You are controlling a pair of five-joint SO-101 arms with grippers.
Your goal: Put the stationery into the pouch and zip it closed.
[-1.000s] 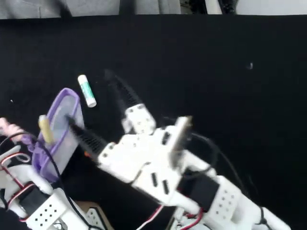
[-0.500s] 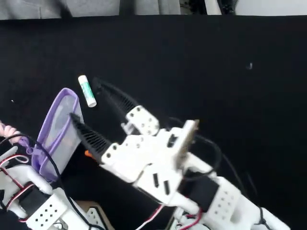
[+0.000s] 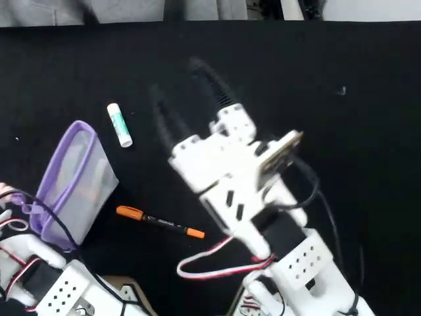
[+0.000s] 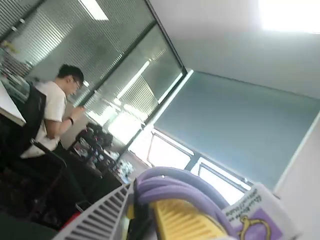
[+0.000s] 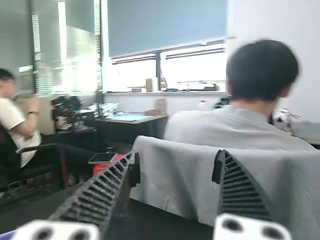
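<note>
A clear pouch (image 3: 72,181) with a purple rim stands open-mouthed at the left of the black table (image 3: 329,131). My left gripper (image 4: 134,216) is shut on its purple rim (image 4: 175,182), with a yellow item (image 4: 180,225) right beside the finger. A white and green glue stick (image 3: 119,124) lies just behind the pouch. An orange marker (image 3: 160,222) lies in front of the pouch, to its right. My right gripper (image 3: 187,99) hangs open above the middle of the table, well right of the pouch; nothing sits between its ribbed fingers (image 5: 100,195).
The left arm's base (image 3: 46,286) and its wires crowd the near left corner. The right arm's body (image 3: 263,217) with a red and white cable loop covers the near centre. A grey chair back (image 5: 190,175) stands beyond the table's far edge.
The right gripper has moved away from the pouch mouth and swung back and to the right. The yellow item seen at the mouth is gone from there. The orange marker has come into sight.
</note>
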